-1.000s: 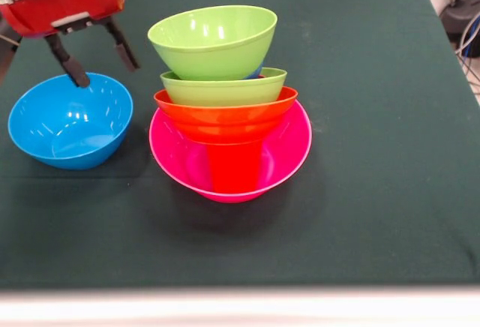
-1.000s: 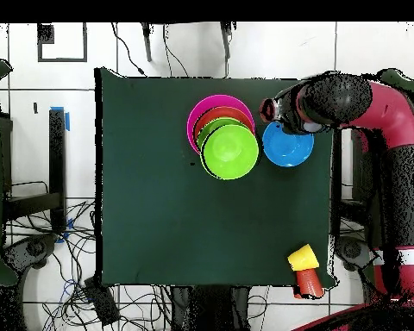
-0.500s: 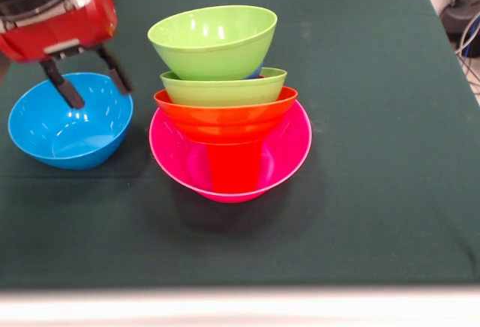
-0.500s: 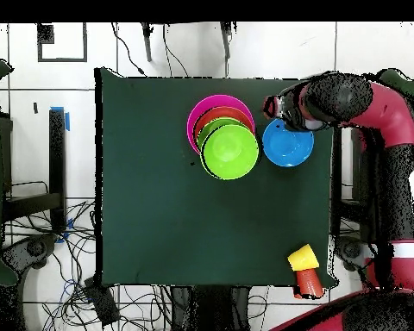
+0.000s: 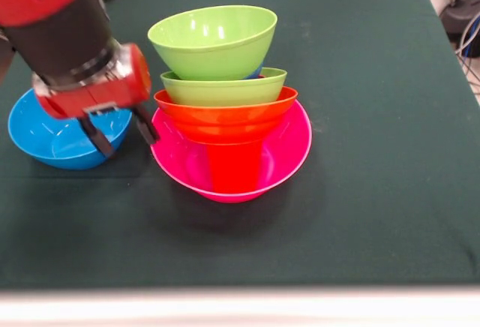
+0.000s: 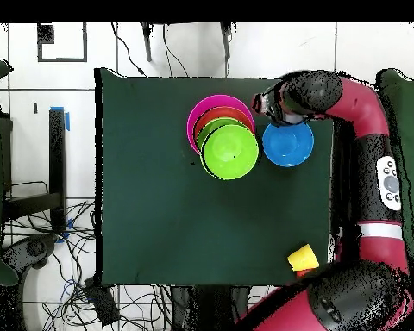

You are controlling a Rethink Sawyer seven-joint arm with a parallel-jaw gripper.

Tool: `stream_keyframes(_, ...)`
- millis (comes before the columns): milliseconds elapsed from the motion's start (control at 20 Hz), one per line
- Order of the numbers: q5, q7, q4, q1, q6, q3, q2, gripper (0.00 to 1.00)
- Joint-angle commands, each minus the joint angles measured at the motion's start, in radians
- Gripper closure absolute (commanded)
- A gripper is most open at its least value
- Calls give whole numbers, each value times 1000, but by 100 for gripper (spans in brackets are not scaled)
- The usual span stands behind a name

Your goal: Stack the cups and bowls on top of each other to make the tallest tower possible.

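Nearest in the front view, the tower (image 5: 229, 109) stands unchanged on the tabletop (image 5: 360, 214): wide pink bowl (image 5: 289, 154) as base, a red cup (image 5: 235, 168) inside it, then the orange bowl (image 5: 225, 113), a lime green bowl (image 5: 223, 88), and a second lime green bowl (image 5: 214, 42) tilted on top, with a sliver of dark blue showing under its rim. What has changed is the arm: over the last second the end effector (image 5: 120, 135) has come forward and down, from above the far rim of the light blue bowl (image 5: 52, 139) to its near rim on the tower side, in the gap between that bowl and the pink one. Its fingers (image 5: 97, 138) are spread apart and hold nothing; one dark tip lies over the blue bowl's near wall, the other hangs just beside the pink rim, contact with either not certain. Judgement: this looks like a setup to grasp the blue bowl by its rim as the next storey, so the tower is not yet finished. Risk is the outer finger nudging the pink base and shaking the tilted top bowl. Farther back, by the overhead view, a yellow cup (image 6: 303, 256) sits at the tabletop edge near the robot base, well apart from the tower.
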Motion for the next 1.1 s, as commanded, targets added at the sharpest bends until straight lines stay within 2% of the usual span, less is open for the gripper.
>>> stream_keyframes(50, -123, -59, -185, 116, 79, -123, 53, 0)
stream_keyframes(250, -161, -82, -253, 145, 131, -159, 49, 0)
stream_keyframes(600, -174, -124, -354, 155, 182, -160, 74, 0)
stream_keyframes(750, -141, -138, -363, 145, 197, -140, 85, 0)
stream_keyframes(1000, -34, -124, -309, 112, 258, -112, 61, 0)
stream_keyframes(1100, -16, -123, -303, 110, 287, -115, 48, 0)
